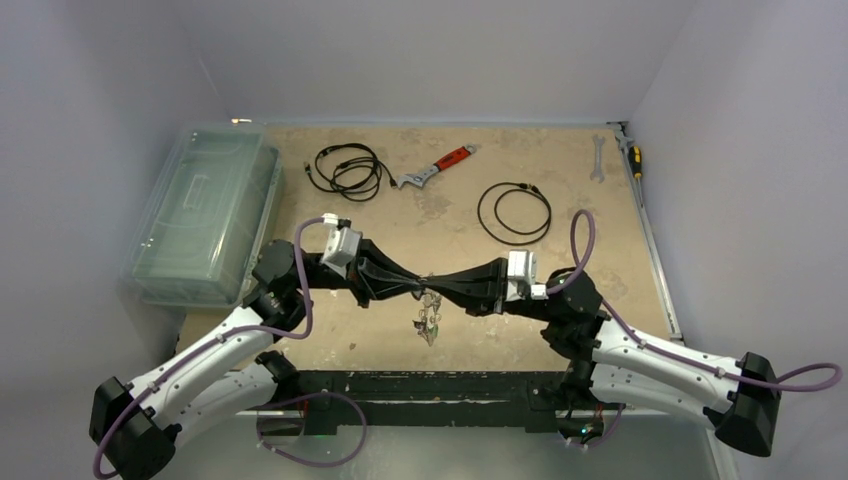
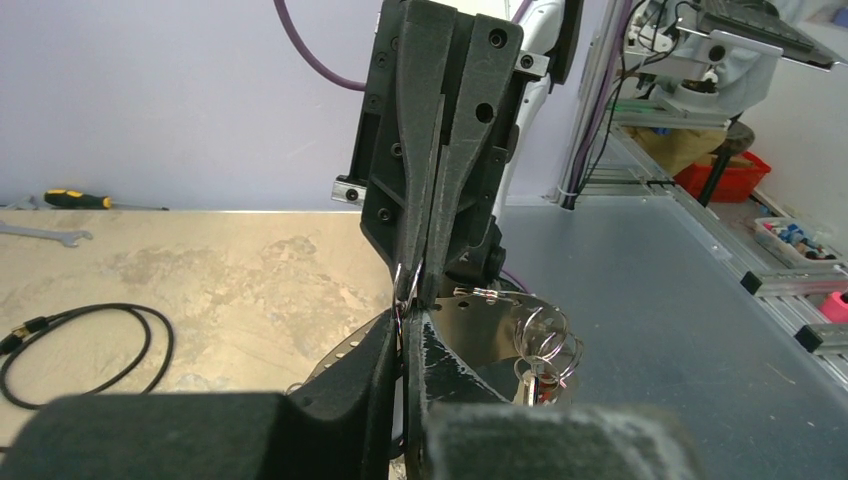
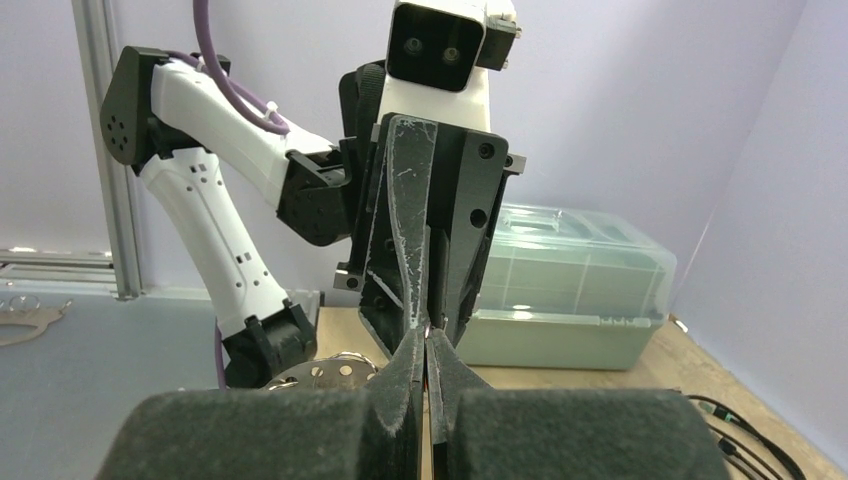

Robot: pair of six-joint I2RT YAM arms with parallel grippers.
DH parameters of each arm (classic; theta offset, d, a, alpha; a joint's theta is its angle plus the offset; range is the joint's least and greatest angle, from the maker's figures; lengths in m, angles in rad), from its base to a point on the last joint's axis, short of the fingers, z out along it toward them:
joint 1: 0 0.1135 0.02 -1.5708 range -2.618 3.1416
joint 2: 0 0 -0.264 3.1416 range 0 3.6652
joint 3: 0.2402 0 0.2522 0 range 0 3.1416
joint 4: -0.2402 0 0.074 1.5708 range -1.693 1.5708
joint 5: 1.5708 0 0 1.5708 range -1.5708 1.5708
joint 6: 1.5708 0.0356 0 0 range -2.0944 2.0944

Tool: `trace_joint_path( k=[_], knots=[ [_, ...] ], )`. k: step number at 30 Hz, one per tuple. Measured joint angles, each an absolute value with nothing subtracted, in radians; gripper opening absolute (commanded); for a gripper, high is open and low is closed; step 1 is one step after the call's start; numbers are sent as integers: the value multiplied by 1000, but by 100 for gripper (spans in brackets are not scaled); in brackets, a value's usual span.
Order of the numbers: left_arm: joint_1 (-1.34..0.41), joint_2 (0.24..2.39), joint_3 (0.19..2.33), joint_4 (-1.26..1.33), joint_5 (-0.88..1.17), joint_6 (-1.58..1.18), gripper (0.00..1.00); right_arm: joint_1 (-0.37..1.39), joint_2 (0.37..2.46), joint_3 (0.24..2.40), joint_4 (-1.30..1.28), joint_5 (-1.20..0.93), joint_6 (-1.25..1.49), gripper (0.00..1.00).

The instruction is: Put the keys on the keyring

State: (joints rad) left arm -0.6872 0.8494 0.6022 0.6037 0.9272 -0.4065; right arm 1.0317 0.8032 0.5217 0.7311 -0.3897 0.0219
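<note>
**A:** How are the fingers set?

**B:** The left gripper (image 2: 404,338) is pinched shut, meeting the right gripper (image 2: 418,268) tip to tip, and that one is fully closed too. A bit of wire (image 2: 405,285) shows at the seam. I take it for part of the keyring (image 2: 545,325), but I cannot tell for sure.

**A:** And the keys?

**B:** The keys (image 2: 541,378) hang in a bunch just below and beside the left gripper, on the keyring's loops.

**A:** What could go wrong?

**B:** Two hard pinches share one thin wire. If the right gripper tugs away from the left gripper, the wire may bend or slip out. Then the bunch would drop to the table (image 1: 380,340) below the left gripper.
</note>
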Motion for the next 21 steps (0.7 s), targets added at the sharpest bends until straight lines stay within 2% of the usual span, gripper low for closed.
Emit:
trace_joint_path(
  k=[8,10,13,19,21],
  knots=[
    [-690,815,605,495,865,-335,0,1028,811,514,731,-375,26,0],
    [-690,814,612,453,848,-310,0,1025,811,508,723,-360,27,5],
    [-691,813,616,418,828,-286,0,1025,811,505,712,-348,28,19],
    [-688,812,616,342,758,-241,0,1027,802,505,708,-332,38,34],
    [-687,812,616,319,734,-231,0,1028,791,505,706,-329,39,35]
  ],
)
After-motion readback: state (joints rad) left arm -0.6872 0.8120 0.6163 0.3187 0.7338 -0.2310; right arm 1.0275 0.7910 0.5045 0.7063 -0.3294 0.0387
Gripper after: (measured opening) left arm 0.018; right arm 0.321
